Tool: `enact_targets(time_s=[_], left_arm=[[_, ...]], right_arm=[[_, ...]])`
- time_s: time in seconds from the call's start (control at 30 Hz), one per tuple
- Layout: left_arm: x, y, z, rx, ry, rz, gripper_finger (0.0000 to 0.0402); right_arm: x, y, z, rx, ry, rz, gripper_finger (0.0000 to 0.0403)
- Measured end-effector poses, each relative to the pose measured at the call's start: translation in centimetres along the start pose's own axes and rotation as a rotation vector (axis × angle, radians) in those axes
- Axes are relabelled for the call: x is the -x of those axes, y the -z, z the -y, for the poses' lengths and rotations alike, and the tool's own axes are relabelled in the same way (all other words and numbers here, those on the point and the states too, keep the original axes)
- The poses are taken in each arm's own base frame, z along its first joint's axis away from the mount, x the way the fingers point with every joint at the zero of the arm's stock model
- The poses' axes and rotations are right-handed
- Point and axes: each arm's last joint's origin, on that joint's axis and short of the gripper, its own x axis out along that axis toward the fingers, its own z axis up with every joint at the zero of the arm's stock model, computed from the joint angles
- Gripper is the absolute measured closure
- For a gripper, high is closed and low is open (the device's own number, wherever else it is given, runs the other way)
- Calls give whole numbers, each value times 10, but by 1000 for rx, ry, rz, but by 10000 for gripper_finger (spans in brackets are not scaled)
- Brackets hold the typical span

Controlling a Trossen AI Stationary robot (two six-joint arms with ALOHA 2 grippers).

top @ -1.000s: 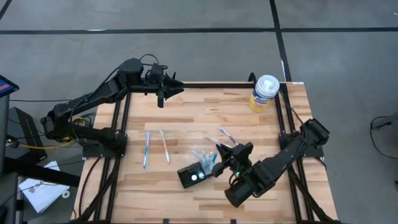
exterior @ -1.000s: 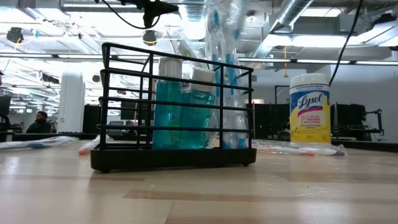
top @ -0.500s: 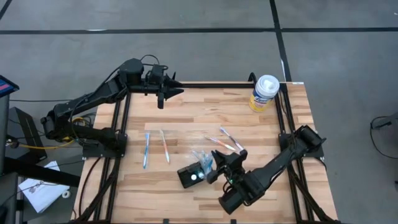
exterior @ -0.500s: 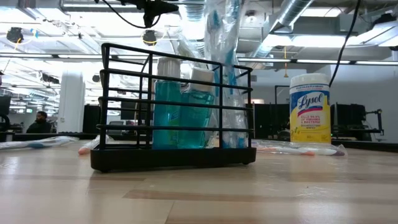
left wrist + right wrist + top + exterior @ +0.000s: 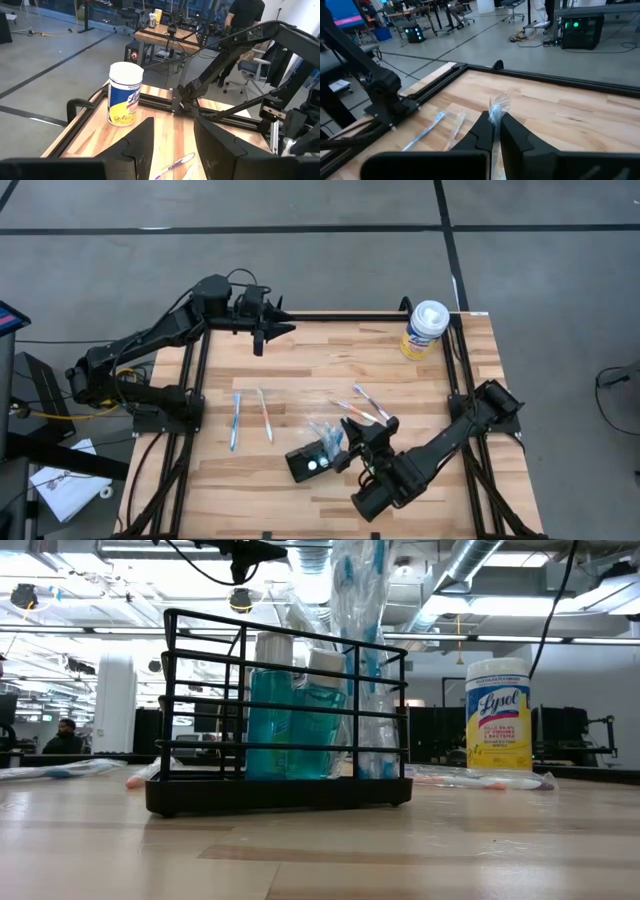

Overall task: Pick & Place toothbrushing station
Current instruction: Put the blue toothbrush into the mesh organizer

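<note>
Moved: right gripper (image 5: 352, 442) has come in from about 3 o'clock of the station (image 5: 309, 461), where it was a second ago, and now sits at the station's right end; in the last half second it barely shifted.
Right gripper state: fingers (image 5: 481, 131) pressed nearly together, pinching a clear wrapped item (image 5: 497, 109) that stands up between the tips; seen in the right wrist view.
Station: black wire holder on the table (image 5: 400, 385) at about 6 o'clock of centre, with two pale spots on top from above.
Station contents: low view shows blue-green bottles (image 5: 268, 718) with white caps and wrapped toothbrushes (image 5: 362, 610) rising out of the rack (image 5: 285, 710).
Left gripper (image 5: 262, 332): parked over the table's far edge at about 11 o'clock, well apart from the station.
Left gripper state: fingers (image 5: 141, 143) stand apart with a clear gap, nothing between them.
Loose brushes: two (image 5: 236, 418) lie at 9 o'clock of the station; more wrapped ones (image 5: 362, 406) lie at about 1 o'clock, just beside the right gripper.
Wipes canister (image 5: 425, 328): upright at the far right corner, about 1 o'clock.
Person (image 5: 245, 14): in dark clothes, in the room beyond the table, left wrist view.
</note>
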Motion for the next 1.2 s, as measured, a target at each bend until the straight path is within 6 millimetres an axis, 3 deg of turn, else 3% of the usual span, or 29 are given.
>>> enact_targets(time_s=[0.53,1.2], left_arm=[[-1,0,2,-36,3,1,270],[-6,1,17,-123,26,2,270]], right_arm=[[0,2,1,85,-2,29,398],[-35,29,0,137,38,76,399]])
